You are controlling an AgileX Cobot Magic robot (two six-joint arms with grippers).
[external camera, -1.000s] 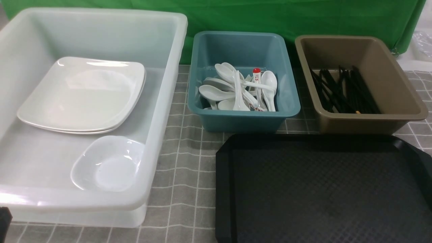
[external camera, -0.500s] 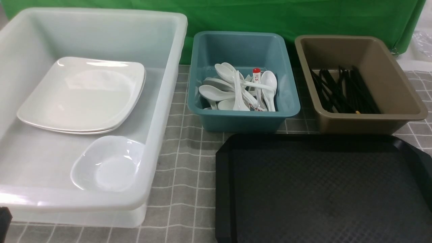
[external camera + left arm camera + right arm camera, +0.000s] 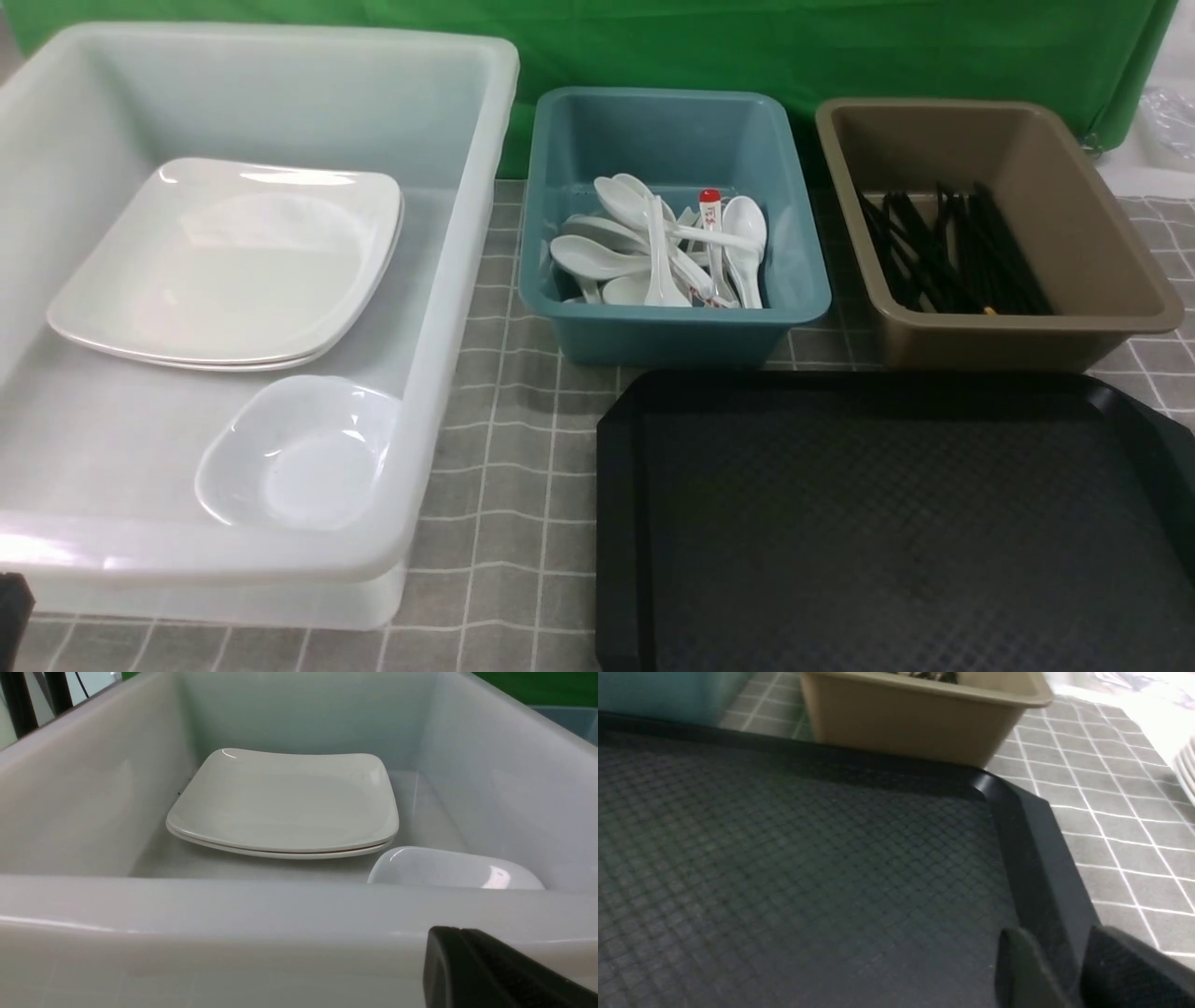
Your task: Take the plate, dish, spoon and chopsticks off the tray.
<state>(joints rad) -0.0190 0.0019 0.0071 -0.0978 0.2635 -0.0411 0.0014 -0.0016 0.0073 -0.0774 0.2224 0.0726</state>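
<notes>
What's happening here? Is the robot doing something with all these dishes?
It looks like the sorting is finished. The black tray has nothing on it. Two plates and a small dish lie in the clear tub, spoons fill the teal tub, and chopsticks lie in the brown tub. Neither gripper holds anything: the right gripper sits by the tray's rim, and only a tip of the left gripper shows outside the clear tub.

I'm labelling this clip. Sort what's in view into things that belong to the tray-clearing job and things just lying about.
Job:
- tray, nothing on its visible part
- plate, in the clear tub
- small dish, same tub
- spoons, in the teal tub
- chopsticks, in the brown tub

Lying about:
- red-capped stick
- green backdrop
- checked cloth
</notes>
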